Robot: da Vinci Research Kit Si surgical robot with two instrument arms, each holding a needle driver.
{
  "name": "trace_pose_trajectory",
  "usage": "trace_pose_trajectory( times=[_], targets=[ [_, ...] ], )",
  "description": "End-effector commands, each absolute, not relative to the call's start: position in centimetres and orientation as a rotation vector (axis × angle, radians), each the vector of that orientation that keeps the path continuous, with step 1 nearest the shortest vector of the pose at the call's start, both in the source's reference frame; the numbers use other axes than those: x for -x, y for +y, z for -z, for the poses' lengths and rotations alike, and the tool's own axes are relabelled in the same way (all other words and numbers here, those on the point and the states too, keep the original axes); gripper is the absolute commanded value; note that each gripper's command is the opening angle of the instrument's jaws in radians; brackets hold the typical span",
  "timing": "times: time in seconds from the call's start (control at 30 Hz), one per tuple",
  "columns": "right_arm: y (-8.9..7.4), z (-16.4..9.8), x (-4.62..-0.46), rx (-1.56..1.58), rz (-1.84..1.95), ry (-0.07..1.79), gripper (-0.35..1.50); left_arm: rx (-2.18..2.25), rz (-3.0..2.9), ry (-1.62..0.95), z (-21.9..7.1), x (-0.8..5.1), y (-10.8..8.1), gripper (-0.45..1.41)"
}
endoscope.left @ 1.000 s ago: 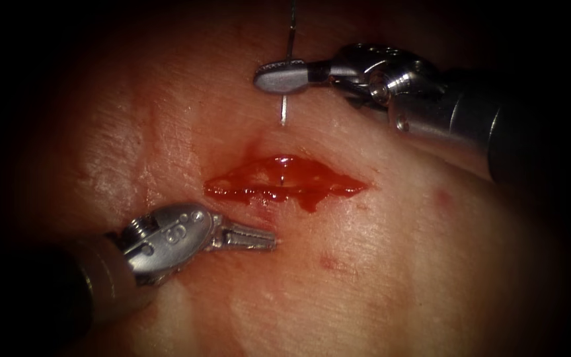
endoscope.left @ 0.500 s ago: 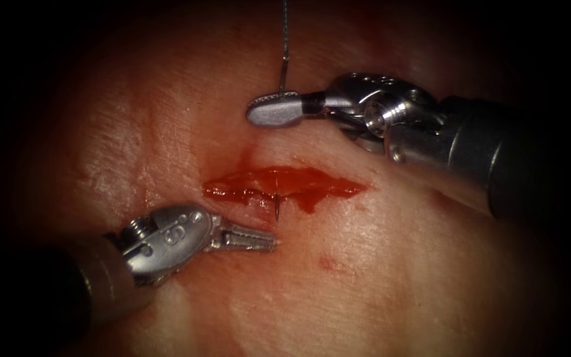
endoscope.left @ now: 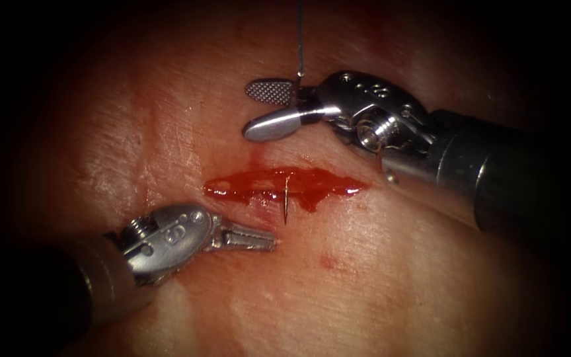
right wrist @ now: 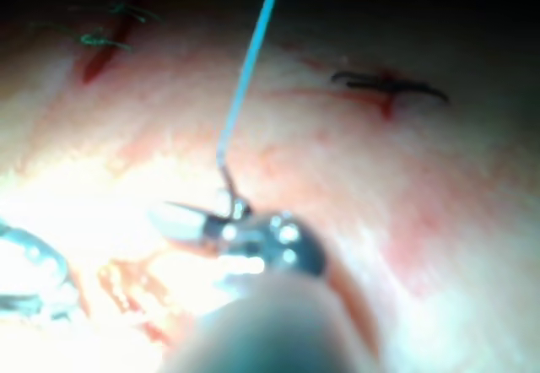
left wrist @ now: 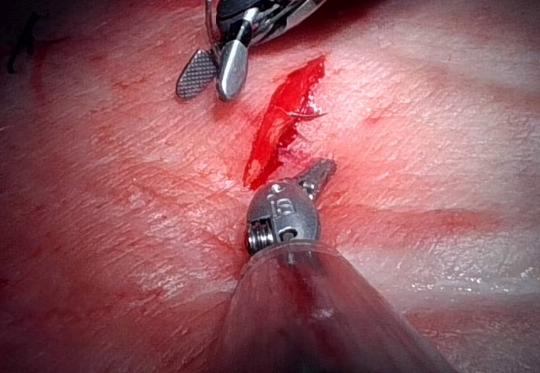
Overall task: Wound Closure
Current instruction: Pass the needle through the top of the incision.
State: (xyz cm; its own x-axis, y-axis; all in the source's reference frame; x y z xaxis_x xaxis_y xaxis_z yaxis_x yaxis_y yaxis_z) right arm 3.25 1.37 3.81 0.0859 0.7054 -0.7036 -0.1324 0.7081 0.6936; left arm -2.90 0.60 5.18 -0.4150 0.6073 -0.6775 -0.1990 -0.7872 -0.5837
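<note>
The cut [endoscope.left: 285, 182] lies open across the tissue [endoscope.left: 398, 264], wet with red fluid. The curved needle [endoscope.left: 286, 206] sits in the tissue: its tip stands out at the cut's near edge, a little left of the middle, and shows as a thin curve [left wrist: 304, 113] in the left wrist view. Its tail rises beyond the far edge, where the thread [endoscope.left: 300, 39] runs up. My right tool [endoscope.left: 249, 111] hovers there, jaws open with the tail between them near the hinge, gripping nothing. My left tool [endoscope.left: 262, 239] rests shut and empty on the tissue, near the cut's left end.
In the right wrist view the pale blue thread [right wrist: 249, 69] climbs away from my tool. Beyond it lie two other cuts: one with green stitches [right wrist: 105, 42], one with dark stitches [right wrist: 388, 86]. A small red spot [endoscope.left: 327, 262] marks the tissue near the cut.
My right tool came down with the needle and drove it through the far edge; the tip emerged at the near edge. Its jaws then opened and let the needle go. The left tool stayed still.
</note>
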Motion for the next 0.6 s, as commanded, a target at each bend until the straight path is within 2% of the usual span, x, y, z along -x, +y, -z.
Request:
trace_pose_trajectory(
  times=[0.03,0.4,0.6],
  targets=[
    [1.55,-3.78,-3.29,-0.459,-0.639,1.355,1.29,1.314,-2.219,-0.577,-5.25,2.94,0.63,-0.45],
    [1.52,-3.62,-3.21,-0.383,-0.574,1.299,1.26,1.314,-2.219,-0.577,-5.25,2.94,0.63,-0.45],
    [1.43,-3.57,-2.93,-0.327,-0.544,1.241,1.21,1.314,-2.219,-0.576,-5.25,2.94,0.63,-0.45]
  ],
)
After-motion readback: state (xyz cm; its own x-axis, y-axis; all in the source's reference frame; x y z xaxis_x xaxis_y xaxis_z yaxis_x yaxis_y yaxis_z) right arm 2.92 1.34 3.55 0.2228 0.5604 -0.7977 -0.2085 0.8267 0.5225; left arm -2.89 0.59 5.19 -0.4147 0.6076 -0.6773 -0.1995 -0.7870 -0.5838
